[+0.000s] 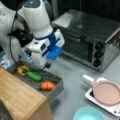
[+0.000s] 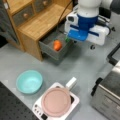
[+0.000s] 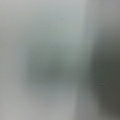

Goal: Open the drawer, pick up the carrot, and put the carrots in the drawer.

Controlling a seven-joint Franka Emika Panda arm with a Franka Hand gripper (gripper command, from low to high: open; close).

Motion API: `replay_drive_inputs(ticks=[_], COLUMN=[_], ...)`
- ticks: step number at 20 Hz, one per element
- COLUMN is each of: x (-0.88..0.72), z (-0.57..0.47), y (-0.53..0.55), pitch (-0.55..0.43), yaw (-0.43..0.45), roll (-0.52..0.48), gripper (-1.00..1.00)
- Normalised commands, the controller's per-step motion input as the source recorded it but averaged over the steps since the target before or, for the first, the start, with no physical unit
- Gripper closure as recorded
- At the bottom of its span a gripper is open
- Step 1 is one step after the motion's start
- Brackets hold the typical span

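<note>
The drawer (image 1: pixel 58 87) (image 2: pixel 50 48) stands pulled out of the wooden-topped cabinet (image 1: pixel 17 95) (image 2: pixel 42 22). The carrot (image 1: pixel 47 85) (image 2: pixel 57 45) lies inside it near the front lip, with nothing touching it. My gripper (image 1: pixel 47 65) hangs above the table just outside the drawer, apart from the carrot. In a front view the white and blue hand (image 2: pixel 83 31) hides the fingers. The wrist view gives only a plain grey surface.
A green vegetable (image 1: pixel 34 76) and a yellow pepper (image 1: pixel 22 70) also lie in the drawer. A toaster oven (image 1: pixel 90 37) (image 2: pixel 107 97) stands nearby. A white hot plate carries a pink pan (image 1: pixel 106 92) (image 2: pixel 56 101). A teal bowl (image 1: pixel 88 113) (image 2: pixel 29 81) sits on the grey table.
</note>
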Motion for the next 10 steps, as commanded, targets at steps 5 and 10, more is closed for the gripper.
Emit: replay_drive_inputs(ticks=[5,10], x=[0.17,0.16], z=[-0.01,-0.09], y=[-0.11,-0.16], pitch=[-0.029,-0.018], yaw=[0.029,0.021], roll=[0.058,0.068], gripper=[-1.00,-1.00])
